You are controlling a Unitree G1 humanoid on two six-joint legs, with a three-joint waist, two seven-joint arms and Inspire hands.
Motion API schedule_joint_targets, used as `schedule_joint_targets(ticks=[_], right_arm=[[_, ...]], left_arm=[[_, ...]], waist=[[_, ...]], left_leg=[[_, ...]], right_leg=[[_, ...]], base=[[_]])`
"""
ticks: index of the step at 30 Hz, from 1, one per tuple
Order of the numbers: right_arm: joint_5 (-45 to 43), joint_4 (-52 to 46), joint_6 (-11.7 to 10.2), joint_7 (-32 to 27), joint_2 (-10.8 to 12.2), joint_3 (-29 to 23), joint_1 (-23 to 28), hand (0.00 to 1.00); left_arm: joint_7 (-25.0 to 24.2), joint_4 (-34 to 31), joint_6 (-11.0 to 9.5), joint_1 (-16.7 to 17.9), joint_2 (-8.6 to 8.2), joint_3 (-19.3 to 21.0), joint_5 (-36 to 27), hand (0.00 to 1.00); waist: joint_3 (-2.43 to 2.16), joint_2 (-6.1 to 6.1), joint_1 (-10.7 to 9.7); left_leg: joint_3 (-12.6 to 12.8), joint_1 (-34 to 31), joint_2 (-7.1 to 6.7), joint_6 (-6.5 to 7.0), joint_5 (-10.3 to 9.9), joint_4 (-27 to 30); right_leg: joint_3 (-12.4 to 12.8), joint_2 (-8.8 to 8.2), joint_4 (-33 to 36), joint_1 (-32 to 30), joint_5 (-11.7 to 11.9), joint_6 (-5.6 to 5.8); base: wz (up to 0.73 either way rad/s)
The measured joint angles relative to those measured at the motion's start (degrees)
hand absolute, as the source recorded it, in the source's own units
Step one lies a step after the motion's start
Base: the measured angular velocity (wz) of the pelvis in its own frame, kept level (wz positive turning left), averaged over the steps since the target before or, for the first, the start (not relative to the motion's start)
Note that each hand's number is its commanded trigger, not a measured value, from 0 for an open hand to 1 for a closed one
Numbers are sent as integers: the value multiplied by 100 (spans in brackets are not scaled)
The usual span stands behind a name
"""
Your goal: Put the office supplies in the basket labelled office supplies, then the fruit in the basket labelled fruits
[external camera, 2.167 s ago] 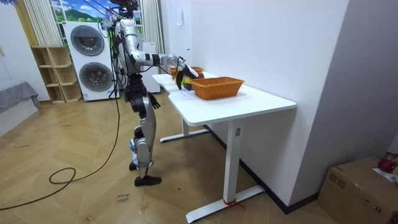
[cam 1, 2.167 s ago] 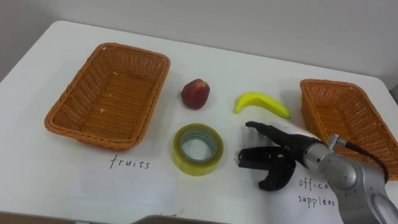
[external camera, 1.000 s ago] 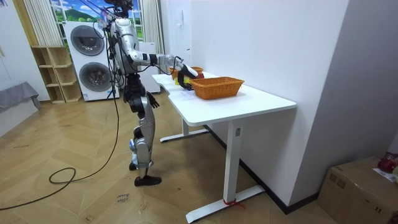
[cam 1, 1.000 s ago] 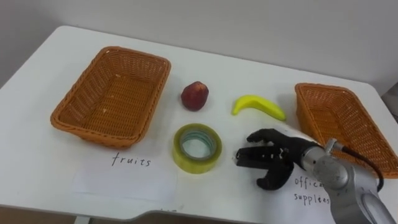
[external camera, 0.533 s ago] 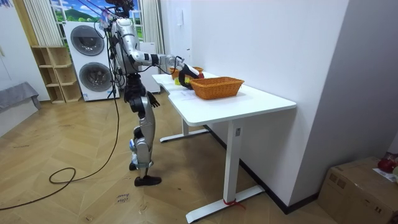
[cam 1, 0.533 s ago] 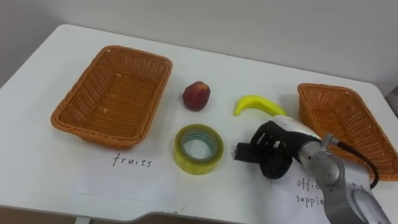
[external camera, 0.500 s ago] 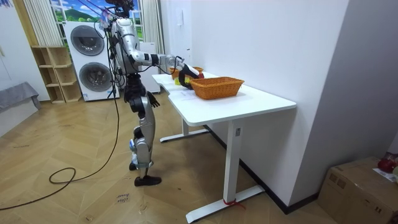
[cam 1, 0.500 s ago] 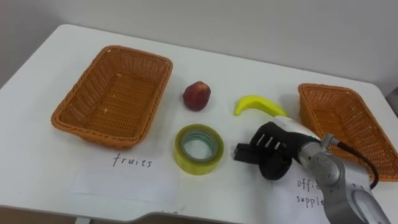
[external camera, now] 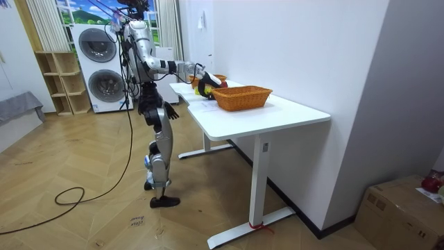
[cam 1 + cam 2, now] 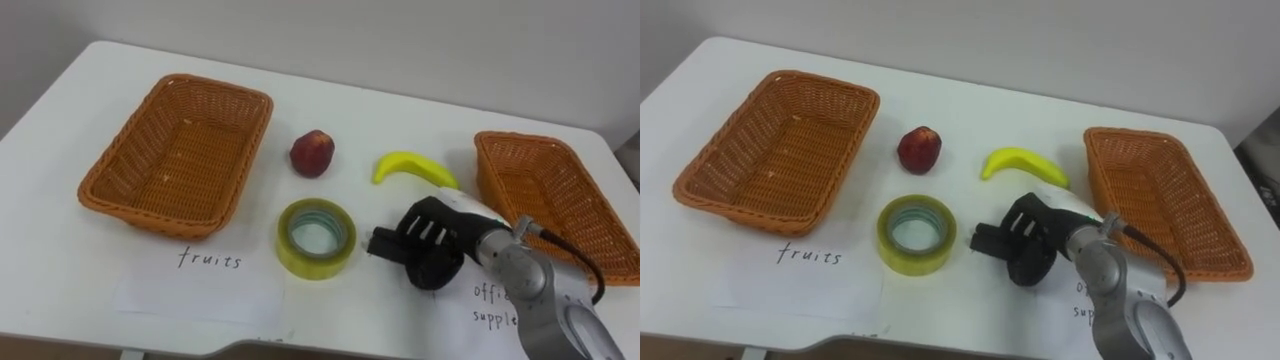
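The right hand (image 10: 432,245) curls its fingers round a small black office item (image 10: 383,243) on the white worktop (image 10: 350,125), just right of the yellow-green tape roll (image 10: 317,238). The grasp looks to be in hand. Next comes a lift to the orange woven basket (image 10: 545,195) far right of the roll. Beyond the roll lie a yellow banana (image 10: 415,168) and a red fruit (image 10: 312,152). The room view adds the robot standing at the worktop's edge.

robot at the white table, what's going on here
The robot's right hand is curled around a small black object on the table, between the tape roll and the banana. The red fruit lies loose on the table too. The fruits basket and the office supplies basket hold nothing yet.
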Motion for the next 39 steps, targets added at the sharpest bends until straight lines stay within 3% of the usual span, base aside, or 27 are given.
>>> schedule_joint_targets(ticks=[4,8,17,27,35,39], right_arm=[[298,-147,-35,-41,-12,-147,155,100],[565,-146,-196,-159,-155,-197,158,100],[1318,-475,-453,-406,-104,-672,160,100],[1685,-898,-624,-678,-102,-1261,161,100],[2036,-1058,-745,-1157,-103,-1414,162,100],[2438,-1175,-759,-1310,-104,-1418,162,100]], left_arm=[[3,0,0,-1,-61,9,-6,0],[9,6,-63,1,-106,27,-53,0],[6,29,-181,211,-152,386,-108,0],[5,63,-266,359,-251,637,-109,0],[4,237,-301,389,-248,637,-104,0],[5,340,-328,379,-260,632,-102,0]], waist=[[-2,43,5],[27,109,-18],[34,227,-150],[-11,149,-182],[32,91,-198],[31,82,-196]], left_leg=[[20,5,9,0,0,-18],[14,18,5,0,0,-11],[22,-23,2,0,0,-18],[31,-5,3,0,0,-14],[24,15,5,0,-2,-6],[20,15,4,-1,-2,-4]], right_leg=[[17,9,-9,-3,0,0],[58,9,-17,-6,-1,1],[99,10,-9,-84,-2,2],[68,10,-5,-57,-2,3],[58,9,-11,-5,-2,3],[54,10,-10,-2,-2,3]], base=[[-1],[0],[-2],[0],[1],[0]])
